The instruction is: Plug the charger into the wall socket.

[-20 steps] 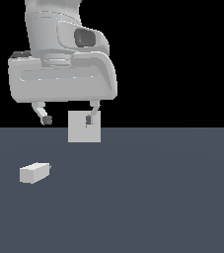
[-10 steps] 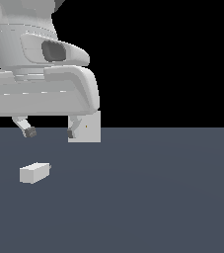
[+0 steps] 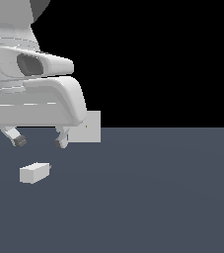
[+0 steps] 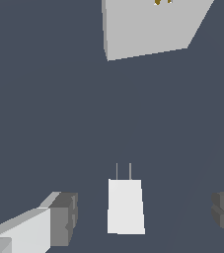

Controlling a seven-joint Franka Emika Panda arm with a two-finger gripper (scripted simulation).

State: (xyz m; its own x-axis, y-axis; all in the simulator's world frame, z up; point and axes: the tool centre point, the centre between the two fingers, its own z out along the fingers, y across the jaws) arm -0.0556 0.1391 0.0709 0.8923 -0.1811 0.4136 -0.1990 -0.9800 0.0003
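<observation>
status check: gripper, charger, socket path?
Gripper open above charger, empty. Charger flat on floor, unplugged. Wall socket upright beyond; nothing between.

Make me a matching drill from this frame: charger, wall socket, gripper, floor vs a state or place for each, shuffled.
Things:
1. charger
2. wall socket
3. gripper
4. floor

States:
A. standing upright at the far edge of the floor
B. open, hanging above the block, holding nothing
C. lying flat on the floor, ungripped
D. dark blue-grey surface

Pairs: 1-C, 2-A, 3-B, 4-D
</observation>
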